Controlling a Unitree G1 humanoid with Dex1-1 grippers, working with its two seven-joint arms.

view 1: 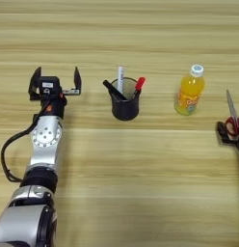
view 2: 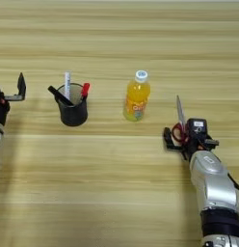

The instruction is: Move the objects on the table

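Observation:
The small bottle of orange drink (view 2: 137,100) stands upright with its white cap on, right of the table's (view 2: 116,193) middle. The red-handled scissors (view 2: 179,116) lie flat further right, steel blades pointing away from me. My right gripper (view 2: 189,139) is down at the scissors' handles, open, one black finger (view 2: 167,137) to their left and the other to their right. My left gripper (view 1: 55,77) is open at the far left with nothing between its fingers, well apart from both objects.
A black cup (view 1: 125,105) holding pens and a red marker stands between my left gripper and the bottle. My left arm (view 1: 44,140) stretches up from the lower left corner, with a black cable looping beside it.

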